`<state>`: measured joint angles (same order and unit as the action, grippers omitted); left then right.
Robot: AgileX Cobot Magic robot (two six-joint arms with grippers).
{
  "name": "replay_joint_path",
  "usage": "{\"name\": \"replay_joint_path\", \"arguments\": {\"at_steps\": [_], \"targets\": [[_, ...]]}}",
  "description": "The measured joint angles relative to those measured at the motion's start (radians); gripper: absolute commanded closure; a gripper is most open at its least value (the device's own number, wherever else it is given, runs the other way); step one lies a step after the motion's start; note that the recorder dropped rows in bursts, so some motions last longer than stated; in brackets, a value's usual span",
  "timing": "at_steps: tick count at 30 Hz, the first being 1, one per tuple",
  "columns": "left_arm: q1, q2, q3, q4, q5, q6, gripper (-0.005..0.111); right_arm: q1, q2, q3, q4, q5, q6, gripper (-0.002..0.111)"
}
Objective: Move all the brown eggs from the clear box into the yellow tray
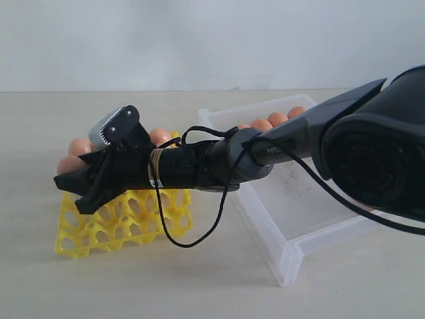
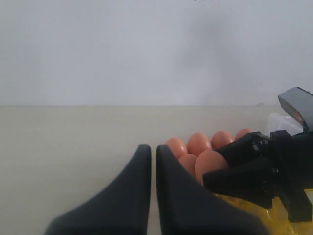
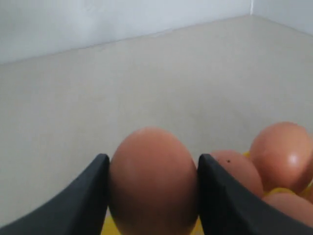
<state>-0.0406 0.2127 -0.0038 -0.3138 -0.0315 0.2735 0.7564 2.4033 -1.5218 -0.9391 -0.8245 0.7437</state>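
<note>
**R gripper clamps one egg over yellow tray; L gripper closed, empty**

Nearest in the ext. view is the R arm (image 1: 372,153). Its big dark housing is at the right, and it stretches across to the left w/ a black cable (image 1: 192,242) looping under it. Below it the clear box (image 1: 279,252) sits just right of the yellow tray (image 1: 119,229); can't tell if they touch.

The R gripper (image 3: 152,164) is over the tray's left part. Its jaws stand about egg-wide, pads (image 3: 83,196) pressed on both sides of one brown egg (image 3: 152,191), which is upright btwn them. Can't tell if that egg sits in a cell or hangs above it. Behind it, more brown eggs (image 1: 159,136) fill the tray's back rows.

The L gripper (image 2: 152,147) is near the tray, well above the table (image 1: 199,292). Its fingers are together w/ only a slit btwn them, and nothing is held.

Farthest, a row of eggs (image 1: 277,119) lines the box's back wall, w/ dark scuffs on the box floor.
</note>
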Motion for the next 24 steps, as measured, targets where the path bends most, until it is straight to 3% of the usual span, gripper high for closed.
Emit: {"name": "replay_joint_path", "arguments": {"at_steps": [5, 10, 19, 21, 24], "targets": [[0.0, 0.0, 0.0, 0.0, 0.0, 0.0, 0.103, 0.013, 0.0, -0.001, 0.06, 0.014, 0.212, 0.109], [0.0, 0.0, 0.0, 0.0, 0.0, 0.0, 0.103, 0.062, 0.0, -0.027, 0.028, 0.14, 0.339, 0.109], [0.0, 0.0, 0.0, 0.0, 0.0, 0.0, 0.103, 0.077, 0.0, -0.042, 0.024, 0.26, 0.357, 0.108], [0.0, 0.0, 0.0, 0.0, 0.0, 0.0, 0.103, 0.078, 0.0, -0.042, 0.026, 0.264, 0.366, 0.103], [0.0, 0.0, 0.0, 0.0, 0.0, 0.0, 0.103, 0.08, 0.0, -0.042, 0.028, 0.266, 0.376, 0.086]]}}
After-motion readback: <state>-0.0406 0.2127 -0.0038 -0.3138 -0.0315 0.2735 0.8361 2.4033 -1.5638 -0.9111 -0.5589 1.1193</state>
